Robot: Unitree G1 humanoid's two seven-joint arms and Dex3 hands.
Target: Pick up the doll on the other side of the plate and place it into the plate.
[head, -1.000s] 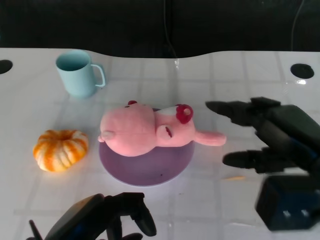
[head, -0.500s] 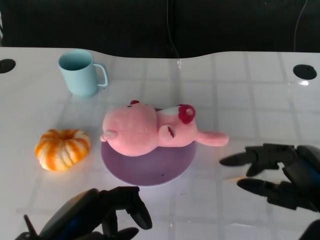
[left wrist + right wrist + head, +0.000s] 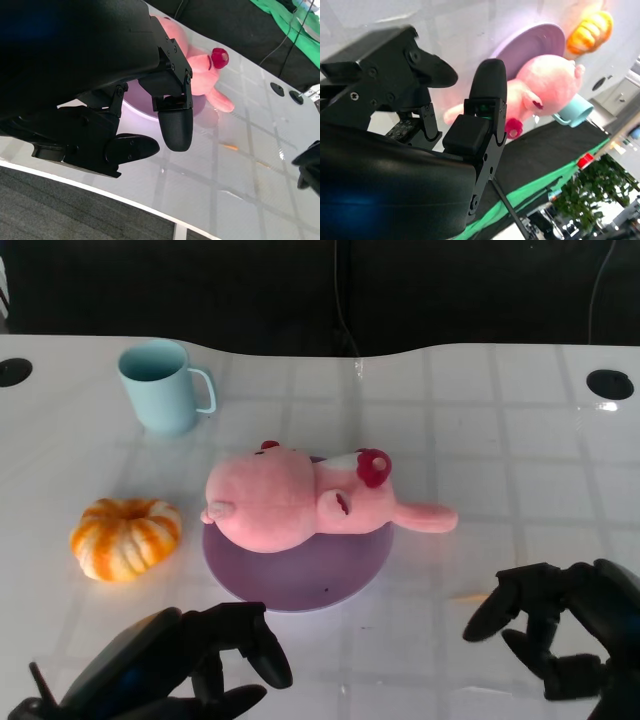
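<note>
The pink doll (image 3: 300, 502) with a red bow lies on its side on the purple plate (image 3: 300, 568) in the middle of the table; one limb sticks out past the plate's right rim. It also shows as the pink doll (image 3: 200, 67) and the pink doll (image 3: 547, 87) in the wrist views. My right hand (image 3: 560, 630) hangs low at the right, clear of the doll, fingers curled and holding nothing. My left hand (image 3: 185, 660) rests at the lower left, in front of the plate, fingers closed and empty.
A light blue mug (image 3: 162, 385) stands at the back left. An orange pumpkin-shaped toy (image 3: 125, 537) lies left of the plate. Round holes (image 3: 608, 383) mark the white table's far corners. A small orange speck (image 3: 478, 596) lies right of the plate.
My right hand has pulled back from beside the doll toward the near right and dropped low, its fingers curling in. The doll stays on the plate. My left hand shifted slightly left.
</note>
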